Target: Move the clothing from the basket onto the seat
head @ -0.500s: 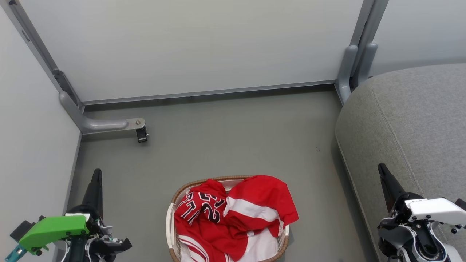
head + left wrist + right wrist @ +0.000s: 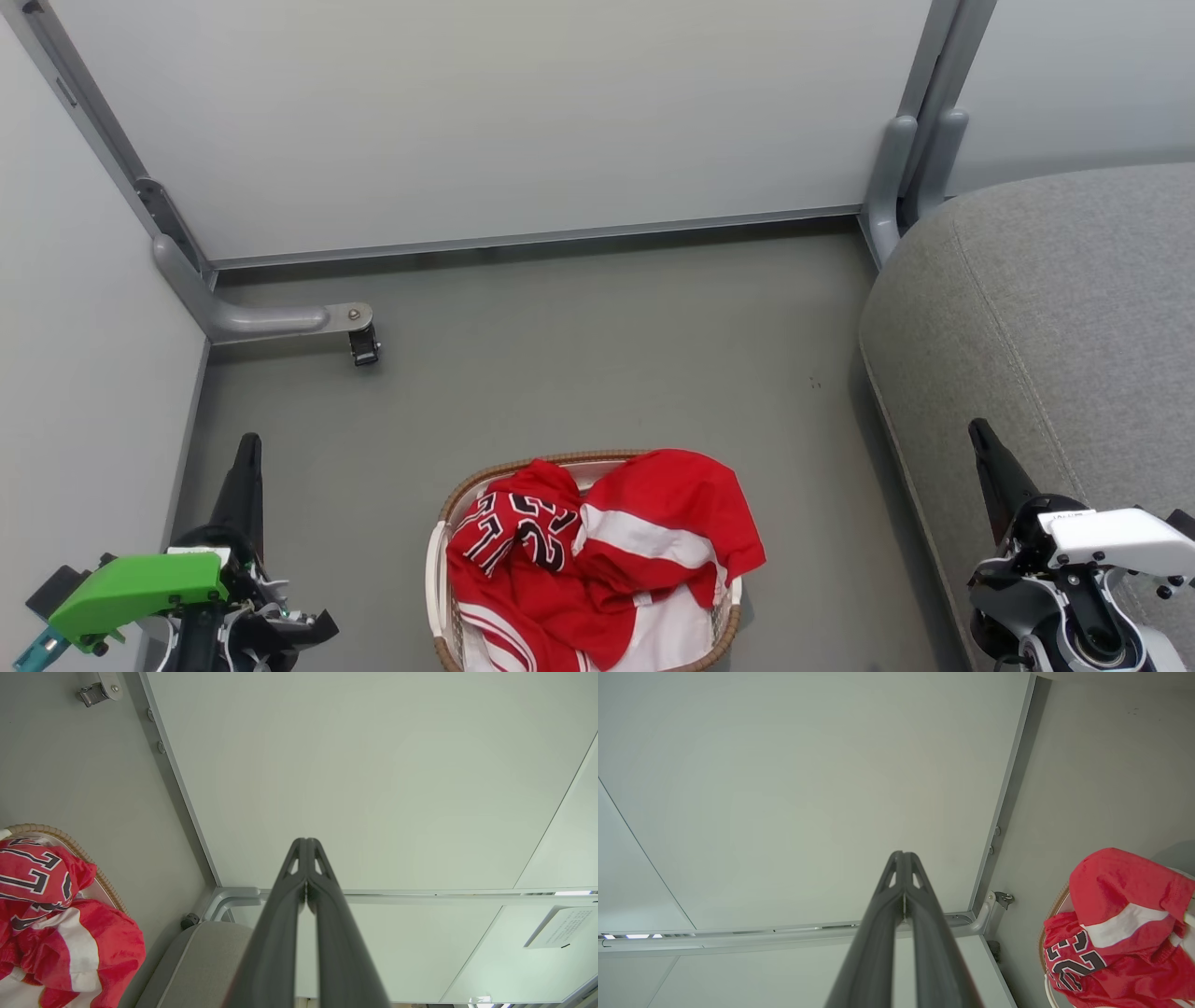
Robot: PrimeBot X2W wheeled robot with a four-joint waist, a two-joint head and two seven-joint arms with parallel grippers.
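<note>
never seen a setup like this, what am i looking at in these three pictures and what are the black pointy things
This is a wheeled robot with two arms. The wide picture comes from a camera on its head, looking down at the grey floor. The black spikes at its lower corners are the left gripper and right gripper, each two long fingers pressed shut, holding nothing. The other two pictures come from a camera on each wrist, looking along those fingers. On the floor stands a white basket with a brown rim, holding two red garments: a numbered jersey and a garment with white panels. The big grey seat at the right is where they should go.
</note>
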